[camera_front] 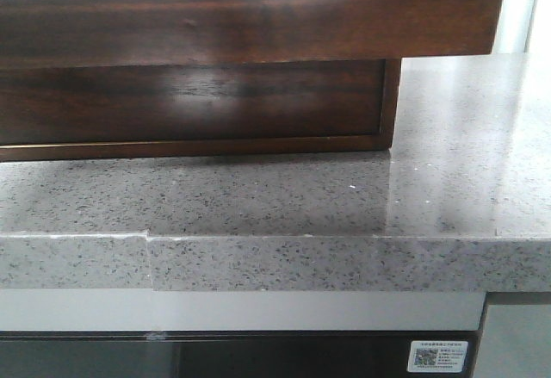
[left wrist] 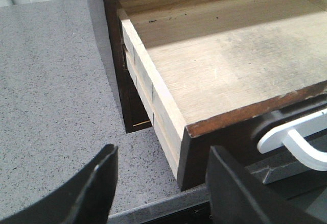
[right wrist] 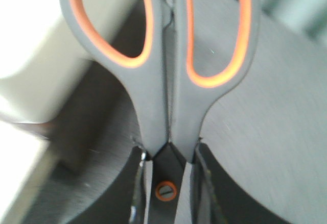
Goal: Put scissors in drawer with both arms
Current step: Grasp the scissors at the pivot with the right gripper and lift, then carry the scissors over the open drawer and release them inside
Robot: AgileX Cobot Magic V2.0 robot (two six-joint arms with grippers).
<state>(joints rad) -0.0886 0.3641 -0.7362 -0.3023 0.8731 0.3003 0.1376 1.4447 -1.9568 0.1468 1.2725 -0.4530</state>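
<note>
Clamping the scissors near the pivot, the right gripper holds them with the orange-lined handles pointing away from the fingers. The left gripper stands open just beside the front corner of the drawer, which is already pulled out and empty. The scissors must yet go inside. Their blades are hidden, and the blurred background does not tell how near the drawer is.

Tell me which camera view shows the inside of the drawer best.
The left wrist view: the drawer stands pulled out, its pale bare floor exposed. The front view shows only its dark glossy front; the right wrist view gives just a blurred pale shape behind the scissors.
</note>
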